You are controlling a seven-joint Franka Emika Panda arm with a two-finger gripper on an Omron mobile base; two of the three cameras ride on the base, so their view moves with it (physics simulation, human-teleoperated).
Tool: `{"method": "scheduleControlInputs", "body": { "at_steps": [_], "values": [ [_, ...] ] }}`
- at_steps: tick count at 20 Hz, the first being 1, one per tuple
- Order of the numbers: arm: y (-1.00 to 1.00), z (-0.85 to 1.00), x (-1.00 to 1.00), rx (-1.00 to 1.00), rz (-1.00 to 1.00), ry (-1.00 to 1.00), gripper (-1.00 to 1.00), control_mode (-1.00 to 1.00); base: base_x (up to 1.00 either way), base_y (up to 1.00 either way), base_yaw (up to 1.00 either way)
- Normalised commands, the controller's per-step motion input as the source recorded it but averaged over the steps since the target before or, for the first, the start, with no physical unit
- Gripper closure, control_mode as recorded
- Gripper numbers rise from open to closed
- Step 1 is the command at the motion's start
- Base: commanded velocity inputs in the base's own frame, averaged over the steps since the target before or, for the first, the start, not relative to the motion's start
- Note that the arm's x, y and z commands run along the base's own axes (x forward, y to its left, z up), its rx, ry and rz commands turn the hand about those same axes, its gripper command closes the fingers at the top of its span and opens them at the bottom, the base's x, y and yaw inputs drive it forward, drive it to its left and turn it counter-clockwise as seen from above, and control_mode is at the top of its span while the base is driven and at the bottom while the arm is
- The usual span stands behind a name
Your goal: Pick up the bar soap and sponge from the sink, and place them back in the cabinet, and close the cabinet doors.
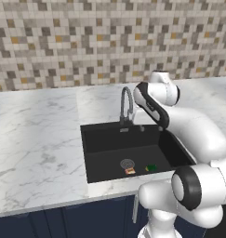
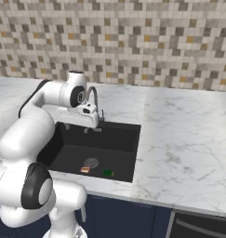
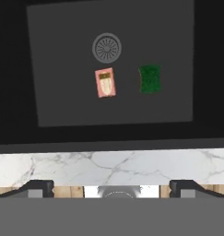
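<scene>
While I hang above the basin, my gripper stands wide apart and empty, its two dark finger tips spread to either side at the bottom of the hand view, over the front strip of marble counter. Beyond that strip drops the sink, a deep matte-black basin. Nearest to me on its floor lies the bar soap, a small flat pinkish-red block with a whitish patch, flat on the bottom. Beside it, apart and not touching, lies the sponge, a dark green block. Just past the soap sits the round metal drain; the soap lies just beside its ring, the sponge a little further off.

From the left base camera the soap and sponge lie near the front wall of the sink, with the drain just behind the soap. At the back rim rises the curved grey faucet, and behind it stands the mosaic tile wall.
</scene>
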Motion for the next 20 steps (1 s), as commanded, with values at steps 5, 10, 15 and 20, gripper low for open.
{"method": "scheduleControlInputs", "body": {
  "at_steps": [5, 10, 15, 20],
  "values": [
    [0.09, -0.24, 0.0, 0.0, 0.0, 0.03, -1.0, -1.0, 0.0, 0.0, 0.0],
    [0.06, -0.24, 0.0, 0.0, 0.0, 0.03, -1.0, -1.0, 0.0, 0.0, 0.0],
    [0.01, -0.2, 0.03, 0.0, 0.0, 0.03, -1.0, -1.0, 0.0, 0.0, 0.0],
    [0.0, -0.2, 0.13, 0.0, 0.0, 0.02, -1.0, -1.0, 0.0, 0.0, 0.0]
  ]
}}
